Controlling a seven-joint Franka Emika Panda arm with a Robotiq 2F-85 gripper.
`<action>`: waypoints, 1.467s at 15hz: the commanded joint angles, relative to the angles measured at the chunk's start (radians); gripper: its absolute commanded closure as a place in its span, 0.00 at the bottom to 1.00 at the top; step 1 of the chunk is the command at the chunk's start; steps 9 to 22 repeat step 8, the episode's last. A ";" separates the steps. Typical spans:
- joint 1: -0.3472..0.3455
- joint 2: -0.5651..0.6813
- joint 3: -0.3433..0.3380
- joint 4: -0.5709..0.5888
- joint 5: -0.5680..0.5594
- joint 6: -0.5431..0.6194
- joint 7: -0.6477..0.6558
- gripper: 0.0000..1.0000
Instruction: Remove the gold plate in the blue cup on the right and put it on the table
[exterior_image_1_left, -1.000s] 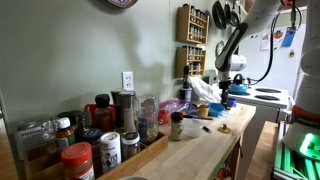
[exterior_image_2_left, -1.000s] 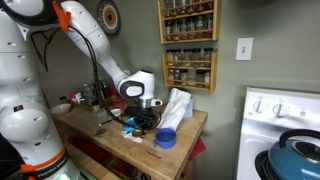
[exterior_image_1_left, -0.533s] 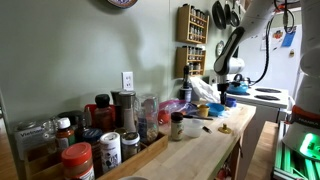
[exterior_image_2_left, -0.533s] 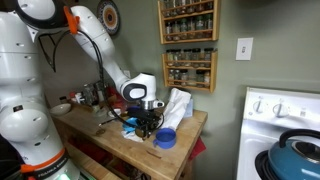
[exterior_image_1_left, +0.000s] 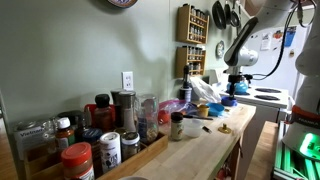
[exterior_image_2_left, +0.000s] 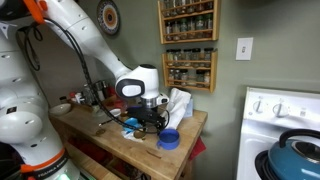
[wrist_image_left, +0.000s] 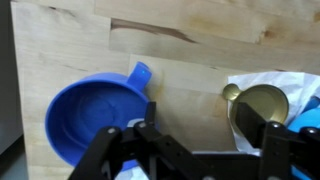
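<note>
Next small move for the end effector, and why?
Probably lift straight up and clear. The blue cup looks empty, the gold plate already lies outside it beside white wrapping, and the end effector is open, holding nothing.

Wrist view: cup (wrist_image_left: 92, 118) sits on the desk (wrist_image_left: 200, 60) at left, plate (wrist_image_left: 262, 106) lies off to the right on a wrapper (wrist_image_left: 252, 82), apart from it, and the hand (wrist_image_left: 207, 137) hangs between them.
</note>
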 joint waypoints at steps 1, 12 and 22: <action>0.014 -0.196 -0.075 -0.073 0.167 -0.054 -0.263 0.00; 0.039 -0.286 -0.188 -0.032 0.229 -0.149 -0.456 0.00; 0.039 -0.286 -0.188 -0.032 0.229 -0.149 -0.456 0.00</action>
